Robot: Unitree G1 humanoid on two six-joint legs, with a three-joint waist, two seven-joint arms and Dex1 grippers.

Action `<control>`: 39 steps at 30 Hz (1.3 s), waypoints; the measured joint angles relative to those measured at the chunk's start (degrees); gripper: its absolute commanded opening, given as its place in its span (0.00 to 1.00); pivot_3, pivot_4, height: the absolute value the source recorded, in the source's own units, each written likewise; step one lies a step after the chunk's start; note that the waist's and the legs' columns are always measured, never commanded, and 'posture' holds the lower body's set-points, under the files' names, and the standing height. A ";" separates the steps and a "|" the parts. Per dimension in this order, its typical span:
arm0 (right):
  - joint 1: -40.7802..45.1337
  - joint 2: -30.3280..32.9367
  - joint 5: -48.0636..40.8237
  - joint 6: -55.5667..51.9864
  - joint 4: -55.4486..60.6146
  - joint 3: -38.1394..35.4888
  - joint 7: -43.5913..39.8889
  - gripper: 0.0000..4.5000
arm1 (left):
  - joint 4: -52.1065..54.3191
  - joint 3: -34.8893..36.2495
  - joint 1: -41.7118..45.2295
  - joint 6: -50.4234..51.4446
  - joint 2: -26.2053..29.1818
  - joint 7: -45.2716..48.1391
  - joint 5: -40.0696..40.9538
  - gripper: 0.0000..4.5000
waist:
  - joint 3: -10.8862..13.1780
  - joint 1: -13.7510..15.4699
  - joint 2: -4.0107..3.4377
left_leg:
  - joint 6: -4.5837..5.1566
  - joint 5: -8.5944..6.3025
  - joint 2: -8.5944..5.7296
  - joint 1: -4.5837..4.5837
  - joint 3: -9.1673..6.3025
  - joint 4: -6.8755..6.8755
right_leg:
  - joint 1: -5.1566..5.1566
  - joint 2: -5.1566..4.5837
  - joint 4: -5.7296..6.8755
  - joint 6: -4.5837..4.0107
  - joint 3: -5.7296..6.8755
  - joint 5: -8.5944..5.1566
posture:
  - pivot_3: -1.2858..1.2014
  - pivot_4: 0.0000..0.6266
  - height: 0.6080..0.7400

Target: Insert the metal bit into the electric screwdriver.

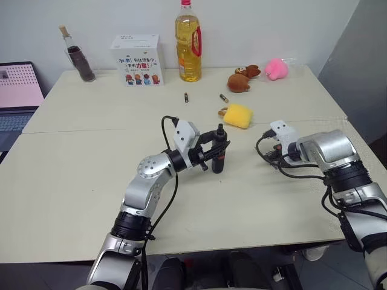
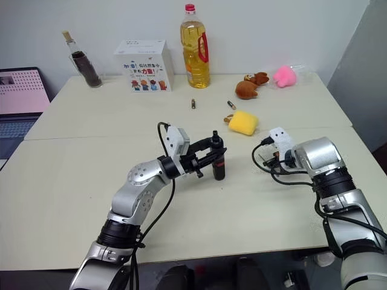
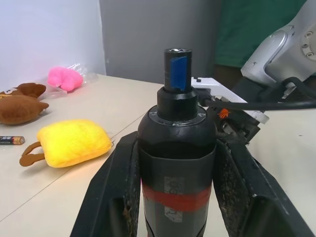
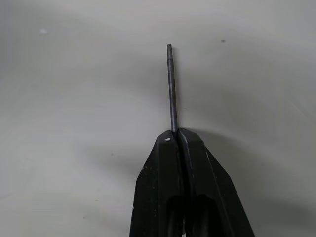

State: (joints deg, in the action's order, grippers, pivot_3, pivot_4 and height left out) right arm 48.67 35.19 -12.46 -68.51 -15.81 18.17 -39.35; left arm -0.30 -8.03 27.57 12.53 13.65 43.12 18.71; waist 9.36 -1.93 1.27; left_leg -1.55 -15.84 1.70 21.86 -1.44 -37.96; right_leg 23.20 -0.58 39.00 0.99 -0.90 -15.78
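R gripper point(image 4: 177, 134) pinched shut on metal bit point(image 4: 171, 86), rod sticks out past my tips | L gripper point(image 3: 173, 163) clamps electric screwdriver point(image 3: 177, 148) upright betw fingers, blue tip up

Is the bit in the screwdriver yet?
Out. The metal bit sticks from the shut right gripper; the electric screwdriver stands upright in the left gripper, socket empty.

Pale cream counter point(image 1: 72, 181), two slabs butted along a seam. Along far edge: glass bottle of dark grains point(image 1: 77, 55), white printed carton point(image 1: 136, 52), tall yellow oil bottle with red handle point(image 1: 188, 42), brown plush toy point(image 1: 242, 79), pink plush toy point(image 1: 277, 69). Nearer: two small dark batteries point(image 1: 186, 96), apart; yellow sponge-like pad point(image 1: 237, 115).
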 measured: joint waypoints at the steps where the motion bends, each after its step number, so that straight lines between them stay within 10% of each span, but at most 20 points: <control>1: -0.23 0.13 0.08 0.22 0.32 0.16 -0.55 0.00 | -0.01 -0.04 0.03 0.00 -0.01 0.02 -0.02 0.37 | -0.02 0.00 0.01 | 0.00 0.00 0.00 0.00 0.00 0.00 | 0.00 0.00 0.00 0.00 0.01 0.00 | 0.52 0.24 1.00; 9: -1.22 2.11 0.59 5.38 -0.22 0.22 -6.43 0.00 | -0.04 -0.08 0.06 -0.12 -0.01 0.03 -0.40 0.37 | -0.03 0.04 0.02 | 0.00 0.00 -0.02 0.01 0.01 0.00 | 0.00 0.00 -0.01 0.00 0.02 0.00 | 0.52 0.24 1.00; 17: -1.90 -1.08 -6.78 8.01 4.72 -18.57 -2.98 0.00 | 0.86 0.33 -0.42 0.57 1.28 0.21 0.74 0.37 | 0.04 0.12 -0.09 | 0.00 0.00 -0.03 0.06 -0.03 0.01 | 0.05 -0.04 -0.01 0.00 -0.01 0.00 | 0.52 0.24 1.00; 25: -5.93 -16.98 -18.36 7.61 31.73 -34.74 8.98 0.00 | -1.71 1.22 1.65 1.97 1.51 0.37 2.45 0.37 | 0.05 -0.01 -0.10 | 0.00 0.00 -0.01 0.05 -0.11 0.05 | 0.07 -0.02 0.04 0.00 -0.02 0.00 | 0.52 0.24 1.00; 39: -8.64 -28.44 -25.39 18.53 38.91 -30.39 14.50 0.00 | -2.93 1.33 3.18 3.15 2.61 3.82 3.74 0.37 | 0.05 0.12 -0.11 | 0.00 0.00 -0.04 0.07 -0.08 0.06 | 0.08 -0.03 0.00 0.00 0.01 -0.01 | 0.52 0.24 1.00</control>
State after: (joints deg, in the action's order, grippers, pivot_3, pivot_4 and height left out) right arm 40.03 6.76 -37.85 -49.98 23.10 -12.23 -24.85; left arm -3.22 -6.71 30.75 15.68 16.26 46.93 22.45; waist 9.41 -1.80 1.16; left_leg -1.55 -15.84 1.67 21.94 -1.52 -37.90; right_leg 23.28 -0.61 39.00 0.99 -0.89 -15.79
